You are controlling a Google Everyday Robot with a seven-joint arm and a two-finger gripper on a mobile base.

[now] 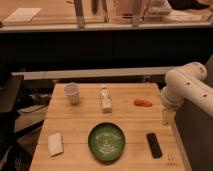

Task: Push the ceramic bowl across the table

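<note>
The green ceramic bowl [106, 142] with pale rings inside sits on the light wooden table [80, 122] near its front edge, at the middle. The white arm [187, 90] hangs at the right of the table. The gripper [167, 117] points down just inside the table's right edge, well to the right of the bowl and a little farther back. It touches nothing on the table.
On the table stand a small white cup [72, 93] at the back left, a small white bottle [105, 99] at the back middle, an orange item [143, 103] at the back right, a black remote [154, 145] right of the bowl and a white sponge [55, 144] at the front left.
</note>
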